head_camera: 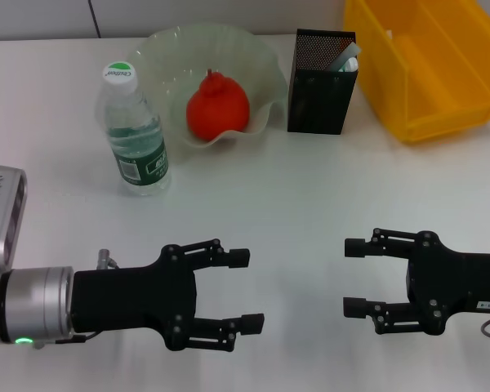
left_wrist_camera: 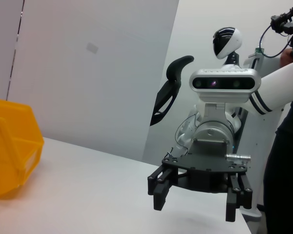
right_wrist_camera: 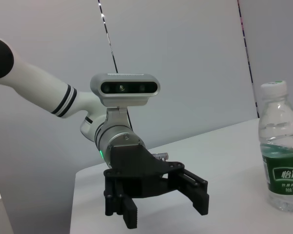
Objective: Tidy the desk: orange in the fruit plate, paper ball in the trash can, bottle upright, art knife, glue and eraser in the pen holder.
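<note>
The orange (head_camera: 216, 108) lies in the pale-green fruit plate (head_camera: 159, 45) at the back of the desk (head_camera: 294, 188). The bottle (head_camera: 134, 131) stands upright to the left of the plate; it also shows in the right wrist view (right_wrist_camera: 283, 156). The black mesh pen holder (head_camera: 318, 86) stands right of the plate, with the mint-green art knife's end (head_camera: 346, 59) sticking out of it. The yellow trash can (head_camera: 429, 61) is at the back right. My left gripper (head_camera: 243, 290) and right gripper (head_camera: 355, 278) are both open and empty over the front of the desk, facing each other. The paper ball, glue and eraser are hidden.
The left wrist view shows the trash can (left_wrist_camera: 10, 151) and, farther off, the right gripper (left_wrist_camera: 195, 207). The right wrist view shows the left gripper (right_wrist_camera: 166, 212). A wall runs behind the desk.
</note>
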You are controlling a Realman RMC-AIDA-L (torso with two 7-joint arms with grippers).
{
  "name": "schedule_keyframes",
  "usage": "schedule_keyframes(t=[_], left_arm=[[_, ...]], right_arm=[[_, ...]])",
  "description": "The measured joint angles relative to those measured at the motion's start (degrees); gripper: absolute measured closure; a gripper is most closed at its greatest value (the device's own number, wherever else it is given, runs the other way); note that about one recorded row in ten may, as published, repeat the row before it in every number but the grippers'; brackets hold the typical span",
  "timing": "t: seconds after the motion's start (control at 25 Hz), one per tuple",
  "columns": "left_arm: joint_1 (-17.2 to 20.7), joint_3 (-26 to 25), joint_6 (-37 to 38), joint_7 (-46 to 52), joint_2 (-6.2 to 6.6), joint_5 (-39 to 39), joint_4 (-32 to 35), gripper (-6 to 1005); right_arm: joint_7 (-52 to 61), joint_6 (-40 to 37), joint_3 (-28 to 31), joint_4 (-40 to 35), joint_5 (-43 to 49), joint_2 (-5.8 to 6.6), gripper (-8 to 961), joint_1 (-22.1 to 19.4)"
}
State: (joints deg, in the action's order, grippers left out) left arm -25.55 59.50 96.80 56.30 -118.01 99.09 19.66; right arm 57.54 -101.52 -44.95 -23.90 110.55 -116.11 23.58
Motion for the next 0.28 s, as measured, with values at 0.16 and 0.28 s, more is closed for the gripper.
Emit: schedule_keyframes(t=[0.16,0.28], left_arm=[[0.1,0.0,0.1,0.0,0.03,0.5,0.3,137],[0.2,0.0,0.2,0.0,0.27,0.6,0.3,137]], right_arm=[[0.2,0.0,0.0,0.1,0.0,0.00,170,0.0],[0.3,0.0,0.0,0.1,0.1,0.00,170,0.0]])
